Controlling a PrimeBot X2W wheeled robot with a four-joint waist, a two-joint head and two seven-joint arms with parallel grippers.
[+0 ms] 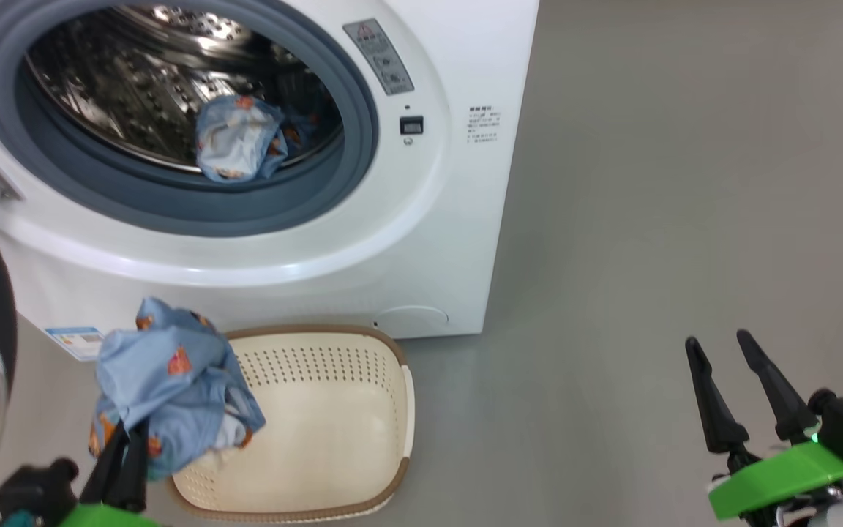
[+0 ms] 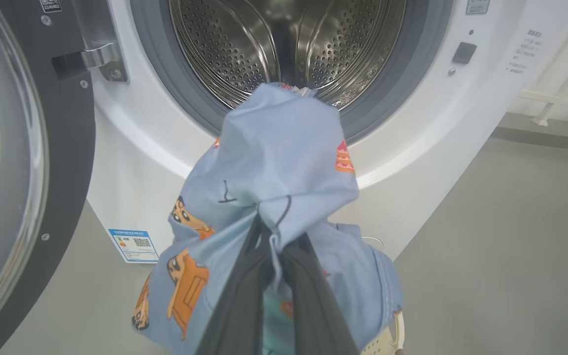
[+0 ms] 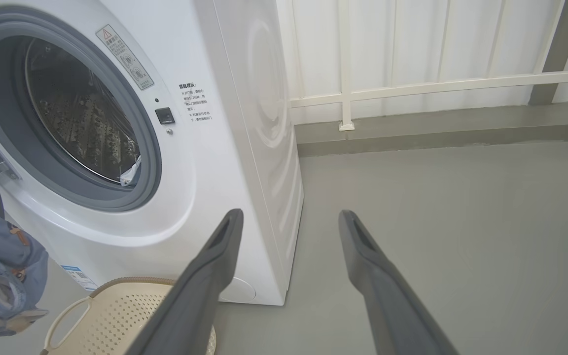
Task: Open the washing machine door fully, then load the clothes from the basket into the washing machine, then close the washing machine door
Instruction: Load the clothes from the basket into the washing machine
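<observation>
The washing machine [image 1: 421,241] stands with its round door [image 2: 67,148] swung open to the left. One light blue piece of the clothes [image 1: 238,139] lies at the front of the steel drum. My left gripper [image 1: 132,428] is shut on another bundle of light blue printed clothes [image 1: 165,380], held up over the left end of the basket [image 1: 334,410] and in front of the drum opening. In the left wrist view that bundle [image 2: 274,162] drapes over the fingers. The basket's visible floor is bare. My right gripper [image 1: 717,338] hangs open above the floor, well to the right.
Grey floor [image 1: 685,183] stretches to the right of the machine. A white railing and wall [image 3: 412,84] with a low grey kerb stand behind. A blue label [image 1: 74,340] marks the machine's lower left corner, close to the open door.
</observation>
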